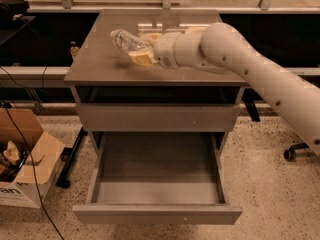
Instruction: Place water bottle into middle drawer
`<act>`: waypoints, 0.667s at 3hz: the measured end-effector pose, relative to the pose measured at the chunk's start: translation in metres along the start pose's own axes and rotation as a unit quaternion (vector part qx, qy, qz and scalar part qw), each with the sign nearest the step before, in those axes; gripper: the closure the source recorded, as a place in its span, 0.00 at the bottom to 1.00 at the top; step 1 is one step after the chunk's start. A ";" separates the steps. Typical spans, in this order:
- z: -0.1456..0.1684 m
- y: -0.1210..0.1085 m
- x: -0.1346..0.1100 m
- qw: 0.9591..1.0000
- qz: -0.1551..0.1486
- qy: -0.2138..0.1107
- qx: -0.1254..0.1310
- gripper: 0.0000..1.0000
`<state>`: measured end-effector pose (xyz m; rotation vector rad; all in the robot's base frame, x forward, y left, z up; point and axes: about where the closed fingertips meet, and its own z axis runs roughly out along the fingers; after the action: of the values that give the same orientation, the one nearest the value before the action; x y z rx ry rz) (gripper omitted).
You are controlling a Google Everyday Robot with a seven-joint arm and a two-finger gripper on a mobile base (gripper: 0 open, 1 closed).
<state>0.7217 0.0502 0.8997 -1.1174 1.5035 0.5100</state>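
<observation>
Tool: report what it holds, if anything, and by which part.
The tool, over the cabinet top, is shut on the water bottle, gripping it by its right end; the rest of the bottle juts out to the left, free.

Arm (250, 69): smooth off-white shell, fat round tube segments, thicker away from the wrist. Row of small dark dots along the side, likely screw recesses. Wrist: short cream cylinder with a darker seam ring. No cables or markings visible. Gripper (140, 54) sits just above the cabinet top (100, 64); tan-yellow fingers (145, 60) closed on the bottle (124, 38).
</observation>
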 end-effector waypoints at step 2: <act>-0.113 0.051 -0.009 0.992 -0.012 -0.083 -0.089 1.00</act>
<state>0.6194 -0.0152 0.9250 -1.1986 1.3173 0.7140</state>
